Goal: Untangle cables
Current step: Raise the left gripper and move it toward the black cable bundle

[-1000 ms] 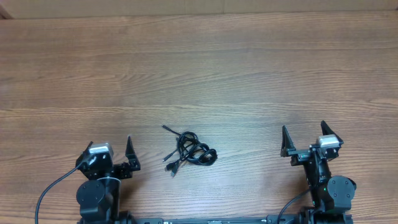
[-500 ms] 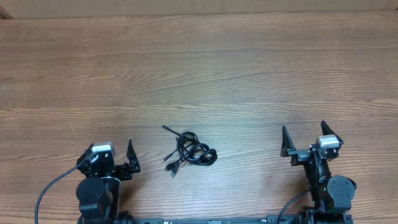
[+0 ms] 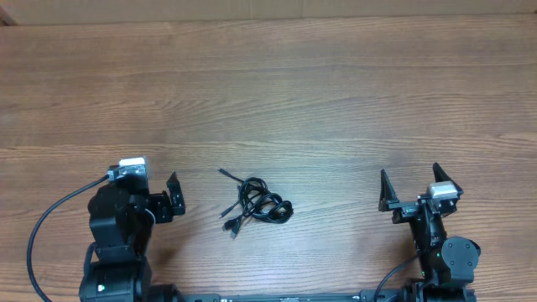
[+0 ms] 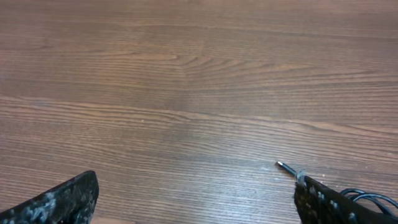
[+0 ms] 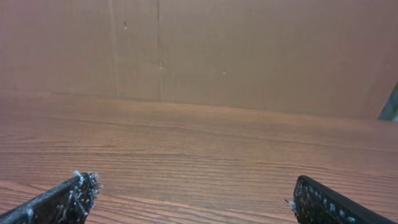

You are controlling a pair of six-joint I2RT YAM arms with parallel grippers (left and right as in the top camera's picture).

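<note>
- The left black two-finger gripper (image 4: 198,196) sits at the near left of the brown wood-grain table (image 3: 268,84), with its jaws spread wide and only bare tabletop between them
- In the left wrist view, a small metal plug tip (image 4: 283,165) on a thin cord lies on the wood just beyond the right finger (image 4: 329,205), and a loop of cord shows past that finger in the near right corner
- The thin black cables (image 3: 258,204) lie bunched in a small knot on the table between the two arms, closer to the left one and apart from both grippers; one loose strand trails off to the far left, and short plug ends poke out to the near left
- The right black two-finger gripper (image 3: 409,179) sits at the near right, well apart from the knot, with its jaws wide open and holding nothing; its wrist view shows bare table and a plain brown cardboard wall (image 5: 249,56) at the far edge
</note>
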